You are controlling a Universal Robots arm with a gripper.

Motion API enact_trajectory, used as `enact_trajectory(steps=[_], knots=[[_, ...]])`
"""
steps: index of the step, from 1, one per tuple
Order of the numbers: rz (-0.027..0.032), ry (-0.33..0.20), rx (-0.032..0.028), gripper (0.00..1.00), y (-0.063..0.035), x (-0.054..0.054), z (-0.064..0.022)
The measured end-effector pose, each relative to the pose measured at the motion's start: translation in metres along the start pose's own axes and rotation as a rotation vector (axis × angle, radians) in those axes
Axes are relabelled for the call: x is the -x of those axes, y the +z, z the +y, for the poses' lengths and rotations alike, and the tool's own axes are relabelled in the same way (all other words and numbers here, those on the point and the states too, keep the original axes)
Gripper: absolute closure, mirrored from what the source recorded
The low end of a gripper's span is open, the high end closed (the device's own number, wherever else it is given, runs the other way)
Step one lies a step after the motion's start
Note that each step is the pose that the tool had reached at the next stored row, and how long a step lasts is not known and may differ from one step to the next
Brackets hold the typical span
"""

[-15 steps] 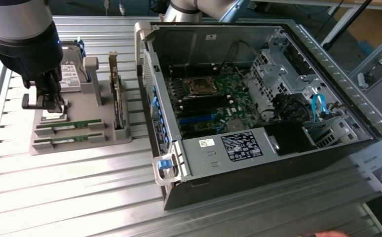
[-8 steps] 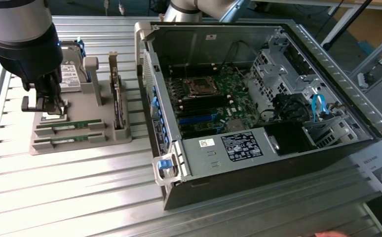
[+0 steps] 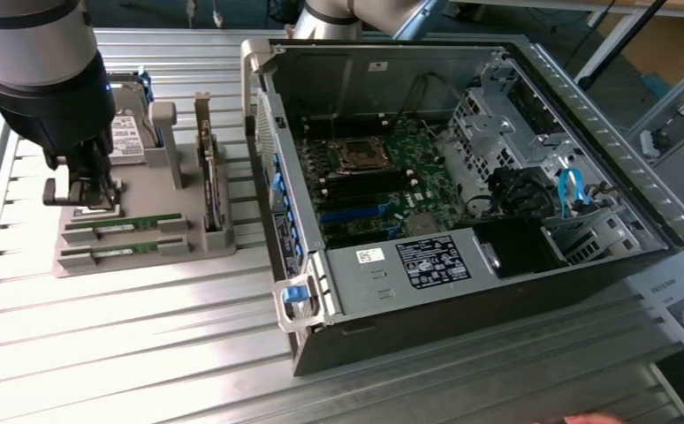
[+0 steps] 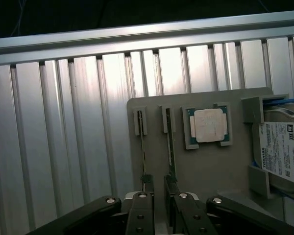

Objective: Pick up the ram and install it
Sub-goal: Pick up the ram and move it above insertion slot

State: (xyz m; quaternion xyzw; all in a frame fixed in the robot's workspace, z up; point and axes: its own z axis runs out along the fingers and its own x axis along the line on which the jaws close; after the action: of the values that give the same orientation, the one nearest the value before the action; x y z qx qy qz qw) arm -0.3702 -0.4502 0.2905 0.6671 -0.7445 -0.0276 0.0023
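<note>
Grey fixture plate [image 4: 201,166] on the slatted aluminium table [image 3: 141,353], near the table's edge on the exterior view's left. Along the plate stand, in order, a hard drive [image 4: 284,152], a square processor [image 4: 209,126], then two green sticks set on edge in slotted posts.

The ram [image 3: 130,227] is taken here as the stick next to the processor. A second stick [image 3: 118,256] runs parallel just beside it, nearest the plate's front edge.

The gripper [image 4: 160,196] hangs over the post ends of both sticks with its jaws part open and nothing between them. Which stick the gap lines up with cannot be told.

**Hazards, as judged.**
- The sticks sit close together, so a small sideways error could close the fingers on the wrong one.
- The same error could drive a fingertip down onto a board edge or a post.
- A thin board pinched off-centre may tilt or bind in its slots.
- Installation would mean reaching into the open computer case [image 3: 460,318], whose walls stand close around the motherboard [image 3: 377,185].

**Surface.** Bare ribbed metal with long grooves and strong glare.

**Room.** Metal frame legs and a brownish floor lie past the table's far corner.
</note>
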Motion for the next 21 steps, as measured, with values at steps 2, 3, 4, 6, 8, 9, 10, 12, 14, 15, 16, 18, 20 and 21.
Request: enact_trajectory(steps=[2,3,4,6,8,9,10,12,14,15,16,18,20,21], knots=[[0.0000,0.000,0.0000,0.76,0.0024,0.000,-0.0001],[0.0000,0.000,0.0000,0.76,0.0035,0.000,-0.0002],[0.0000,0.000,0.0000,0.76,0.0047,0.000,-0.0002],[0.0001,0.000,0.0000,0.76,0.0070,-0.001,-0.0004],[0.0000,0.000,0.0000,0.76,0.0094,-0.001,-0.0005],[0.0000,0.000,-0.0001,0.76,0.0104,-0.001,-0.0005],[0.0000,0.000,0.0000,0.76,0.0114,-0.001,-0.0006],[0.0000,0.000,0.0000,0.76,0.0135,-0.001,-0.0007],[0.0000,0.000,0.0000,0.76,0.0157,-0.001,-0.0008],[0.0000,0.000,0.0000,0.76,0.0166,-0.001,-0.0008],[0.0000,0.000,-0.0001,0.76,0.0177,-0.002,-0.0009],[-0.0001,0.000,-0.0001,0.76,0.0199,-0.002,-0.0010],[0.0000,0.000,0.0000,0.76,0.0222,-0.002,-0.0011],[0.0000,0.000,0.0000,0.76,0.0232,-0.002,-0.0011]])
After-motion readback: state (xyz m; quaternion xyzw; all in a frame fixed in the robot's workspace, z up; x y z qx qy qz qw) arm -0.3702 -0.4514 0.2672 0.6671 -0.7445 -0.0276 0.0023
